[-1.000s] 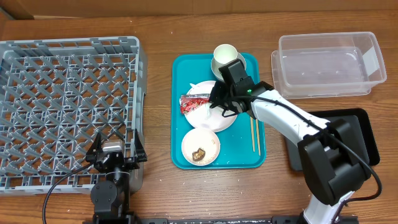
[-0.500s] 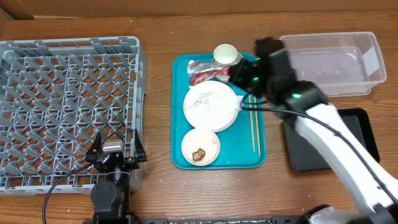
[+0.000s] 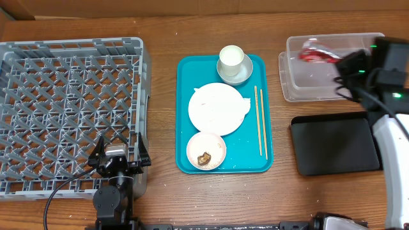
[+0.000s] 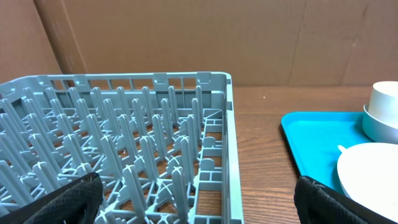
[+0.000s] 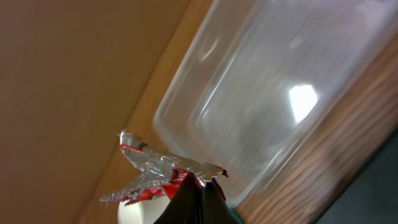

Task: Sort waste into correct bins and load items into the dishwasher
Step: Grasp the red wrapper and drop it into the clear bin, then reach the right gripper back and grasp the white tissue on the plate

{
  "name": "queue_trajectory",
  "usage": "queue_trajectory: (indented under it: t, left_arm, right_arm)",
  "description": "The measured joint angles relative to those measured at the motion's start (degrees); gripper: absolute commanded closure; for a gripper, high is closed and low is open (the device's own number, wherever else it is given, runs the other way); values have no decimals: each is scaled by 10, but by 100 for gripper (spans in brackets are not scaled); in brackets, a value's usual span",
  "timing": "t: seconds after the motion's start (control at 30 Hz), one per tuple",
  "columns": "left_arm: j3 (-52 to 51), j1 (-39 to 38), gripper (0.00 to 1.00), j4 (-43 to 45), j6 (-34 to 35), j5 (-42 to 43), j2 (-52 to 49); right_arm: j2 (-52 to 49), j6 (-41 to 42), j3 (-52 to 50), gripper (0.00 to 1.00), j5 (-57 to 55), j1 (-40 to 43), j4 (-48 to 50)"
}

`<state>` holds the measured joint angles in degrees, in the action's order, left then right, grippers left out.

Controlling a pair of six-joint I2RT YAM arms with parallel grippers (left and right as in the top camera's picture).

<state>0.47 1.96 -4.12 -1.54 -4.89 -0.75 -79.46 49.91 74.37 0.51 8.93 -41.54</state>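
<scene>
Wood-grain table point(image 3: 166, 38), with a brown cardboard wall along the far edge.

We count:
- One grey dish rack point(image 3: 70, 108), left edge.
- One teal tray point(image 3: 246, 163), mid-table.
- On the tray: one plate point(image 3: 217, 108), two chopsticks point(image 3: 259, 121) and two bowls.
- The far bowl point(image 3: 241, 75) carries one cup point(image 3: 231, 59).
- The near bowl point(image 3: 206, 147) holds one brown food lump point(image 3: 204, 158).
- One clear tub point(image 3: 319, 86), far right corner.
- One black tray point(image 3: 332, 144), right edge, nearer us.

The red wrapper point(image 3: 317, 51) sits over the tub's far-left part. Overhead blurs it, but it is held clear above the tub.

The right wrist view settles the grip: the right gripper point(image 5: 198, 200) has its fingers together, pinching the wrapper. The left wrist view shows the rack's pegs and the left gripper point(image 4: 199, 202) with its fingers spread wide, near the rack's near-right corner.
</scene>
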Motion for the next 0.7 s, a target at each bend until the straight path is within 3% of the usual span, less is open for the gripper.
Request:
queue_trajectory:
  t: [0.17,0.33,0.43,0.47,0.57,0.7]
  left_arm:
    - [0,0,0,0,0,0,0]
    - [0,0,0,0,0,0,0]
    - [0,0,0,0,0,0,0]
    - [0,0,0,0,0,0,0]
    - [0,0,0,0,0,0,0]
    - [0,0,0,0,0,0,0]
  right_arm:
    - [-38,2,0,94,-5,63,18]
    - [-92,1,0,71,-6,82,59]
    - [-108,-26,0,28,8,82,83]
    - [-110,-37,0,21,16,82,88]
    - [-110,-72,0,18,52,82,92]
    - [-110,-108,0,21,161,82,82]
